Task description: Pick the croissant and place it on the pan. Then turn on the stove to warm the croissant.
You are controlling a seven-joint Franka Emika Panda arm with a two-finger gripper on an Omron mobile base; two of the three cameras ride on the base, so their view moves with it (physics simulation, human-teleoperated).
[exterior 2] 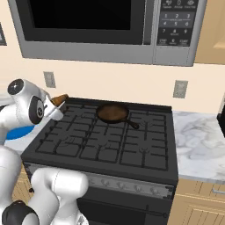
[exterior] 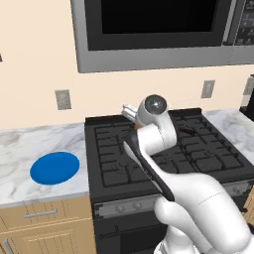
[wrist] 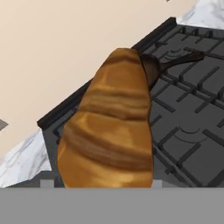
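The croissant [wrist: 109,127] is being held in the gripper [exterior 2: 56,105], its golden-brown body looming right in front of the hand camera and standing up between the finger tips; the jaws are being kept partly spread, pinching the pastry across its width. In the right base view one tapered end is seen poking out at the hand, above the back-left corner of the stove [exterior 2: 110,140].

Just beyond the croissant, part of the pan [exterior 2: 113,113] is being hidden by the pastry's tip in the hand view, with its thin handle [wrist: 181,59] reaching away across the grates. From the right base view the pan is seen sitting on a rear burner, well apart from the gripper and off to its right. Farther out, the blue plate [exterior: 54,167] is lying on the marble counter [exterior: 30,149] to the left, and the microwave [exterior 2: 101,26] is mounted above.

The step in hand is judged to be the carry toward the pan. It would best be done with the hand kept high over the grates, the grip held steady so the soft pastry is not being crushed, and the croissant brought over the pan's middle before being lowered, clear of the handle. The knobs [exterior 2: 127,186] on the front strip are being left for afterwards.
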